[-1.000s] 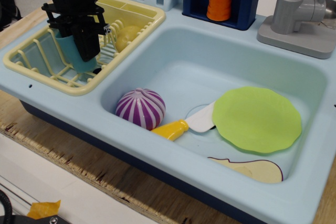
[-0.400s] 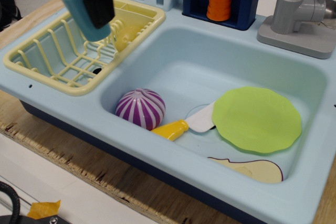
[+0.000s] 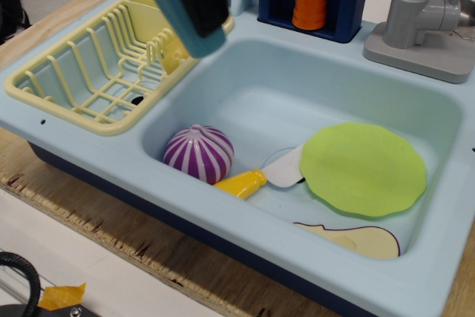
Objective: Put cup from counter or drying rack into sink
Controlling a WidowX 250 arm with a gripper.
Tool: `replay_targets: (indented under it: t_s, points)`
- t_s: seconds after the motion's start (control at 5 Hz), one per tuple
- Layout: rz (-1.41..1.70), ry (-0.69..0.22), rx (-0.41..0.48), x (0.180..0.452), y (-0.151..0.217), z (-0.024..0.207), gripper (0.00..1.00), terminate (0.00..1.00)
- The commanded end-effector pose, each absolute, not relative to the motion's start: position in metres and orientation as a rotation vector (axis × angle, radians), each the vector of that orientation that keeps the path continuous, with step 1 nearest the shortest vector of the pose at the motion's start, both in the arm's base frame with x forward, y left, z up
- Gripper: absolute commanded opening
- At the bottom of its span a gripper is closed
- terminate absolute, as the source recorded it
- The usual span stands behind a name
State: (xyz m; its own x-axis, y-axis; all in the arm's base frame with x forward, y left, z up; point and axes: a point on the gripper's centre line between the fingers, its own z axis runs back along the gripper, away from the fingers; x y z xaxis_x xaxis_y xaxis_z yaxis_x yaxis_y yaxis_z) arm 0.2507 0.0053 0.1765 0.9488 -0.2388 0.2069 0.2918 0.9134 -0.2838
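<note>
While gripper (image 3: 199, 5) holds one cup (image 3: 175, 11), sink (image 3: 245, 72) contains four items.

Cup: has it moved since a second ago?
Yes. The cup, held in the gripper, has been lifted out of the drying rack and carried right, toward the sink edge.

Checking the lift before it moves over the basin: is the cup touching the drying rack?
Apart. The only view shows the cup held in the gripper, lifted above the drying rack.
</note>
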Motion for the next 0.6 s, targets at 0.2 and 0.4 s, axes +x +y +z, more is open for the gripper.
replay_targets:
  t_s: [0.2, 0.4]
  points:
    - [-0.378, -0.134, -0.421, 0.2661, -0.0086, 0.172, 1.0, 0.0]
    - [-0.378, -0.134, -0.421, 0.2661, -0.0086, 0.172, 1.0, 1.0]
